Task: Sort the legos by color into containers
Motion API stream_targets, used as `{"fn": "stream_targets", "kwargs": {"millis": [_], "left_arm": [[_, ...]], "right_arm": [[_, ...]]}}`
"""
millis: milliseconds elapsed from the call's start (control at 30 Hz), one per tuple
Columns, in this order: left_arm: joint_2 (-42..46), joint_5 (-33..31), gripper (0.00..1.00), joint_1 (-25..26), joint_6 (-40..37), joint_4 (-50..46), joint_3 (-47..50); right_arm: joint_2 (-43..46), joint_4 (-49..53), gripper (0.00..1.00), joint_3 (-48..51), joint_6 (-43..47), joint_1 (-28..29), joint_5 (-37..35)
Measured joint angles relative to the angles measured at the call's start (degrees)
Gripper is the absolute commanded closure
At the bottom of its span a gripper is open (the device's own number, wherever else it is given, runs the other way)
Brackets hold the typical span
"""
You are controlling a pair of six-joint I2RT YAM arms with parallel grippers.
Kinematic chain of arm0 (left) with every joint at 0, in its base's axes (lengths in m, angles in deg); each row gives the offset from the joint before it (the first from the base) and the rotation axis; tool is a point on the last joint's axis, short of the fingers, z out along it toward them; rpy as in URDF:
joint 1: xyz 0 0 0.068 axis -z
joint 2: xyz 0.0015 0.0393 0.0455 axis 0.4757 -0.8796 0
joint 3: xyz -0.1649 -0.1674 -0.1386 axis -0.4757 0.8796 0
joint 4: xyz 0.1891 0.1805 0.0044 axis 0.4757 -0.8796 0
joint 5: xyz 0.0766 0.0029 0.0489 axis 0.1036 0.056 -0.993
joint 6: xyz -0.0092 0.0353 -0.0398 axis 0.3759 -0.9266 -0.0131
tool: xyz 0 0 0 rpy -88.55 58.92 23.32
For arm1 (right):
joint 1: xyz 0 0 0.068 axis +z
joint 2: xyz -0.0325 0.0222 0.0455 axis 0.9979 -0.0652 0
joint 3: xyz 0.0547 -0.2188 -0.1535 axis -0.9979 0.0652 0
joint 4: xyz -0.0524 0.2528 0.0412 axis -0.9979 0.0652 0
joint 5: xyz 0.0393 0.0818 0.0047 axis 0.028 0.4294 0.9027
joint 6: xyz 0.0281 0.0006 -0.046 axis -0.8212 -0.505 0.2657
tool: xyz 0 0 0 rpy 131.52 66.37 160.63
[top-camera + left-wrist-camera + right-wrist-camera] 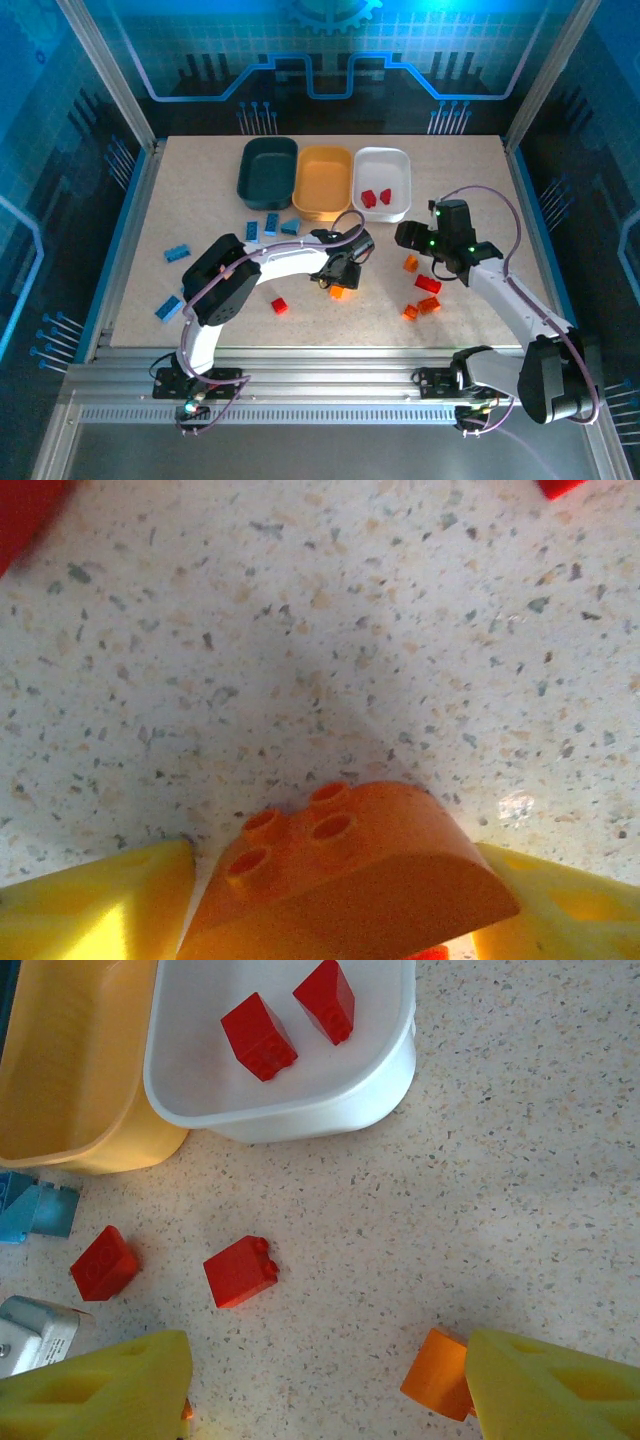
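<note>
Left pincer [335, 848] flanks a glossy, round-topped orange four-stud brick [350, 890] — whether clamped, I cannot tell; right pincer [328, 1345] stands apart over the speckled, stone-like surface [500, 1160].

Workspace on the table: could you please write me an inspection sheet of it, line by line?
Surface: speckled beige table.
Job's things: teal tray, yellow-orange tray look empty; white tray holds two red bricks; other bricks, blue, red, orange, lie loose.
Clutter: nothing seen.
Grippers: left gripper flanks an orange brick, grip unclear; right gripper open, empty.
Cables: cable loops rise near each gripper.
Surroundings: metal frame, blue-lit panels.
</note>
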Motion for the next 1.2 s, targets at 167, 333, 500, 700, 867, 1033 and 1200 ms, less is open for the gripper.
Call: {"fn": "stream_targets", "kwargs": {"millis": [167, 333, 500, 700, 867, 1033, 1200], "left_arm": [[-0.04, -0.15, 0.37, -0.2, -0.04, 0.74, 0.0], [-0.02, -0.35, 0.4, -0.22, -0.04, 1.14, 0.0], [-0.02, -0.96, 0.4, -0.24, -0.09, 1.14, 0.0], [0.13, -1.22, 0.41, -0.24, -0.44, 1.11, 0.0], [0.57, -1.22, 0.42, -0.24, -0.5, 1.16, 0.0], [0.7, -1.22, 0.42, -0.24, -0.52, 1.2, 0.0], [1.6, -1.49, 0.42, -0.26, -1.73, 1.09, 0.0]], "right_arm": [[0.0, 0.0, 0.28, 0.0, 0.0, 0.0, 0.0], [0.0, 0.0, 0.28, 0.0, 0.0, 0.0, 0.0], [0.0, 0.0, 0.28, 0.0, 0.0, 0.0, 0.0], [0.0, 0.0, 0.29, 0.0, 0.0, 0.0, 0.0], [0.0, 0.0, 0.29, 0.0, 0.02, 0.0, -0.04], [0.0, 0.0, 0.3, 0.0, 0.04, 0.0, -0.17], [0.0, 0.0, 0.3, 0.0, 0.24, 0.07, -0.22]]}}
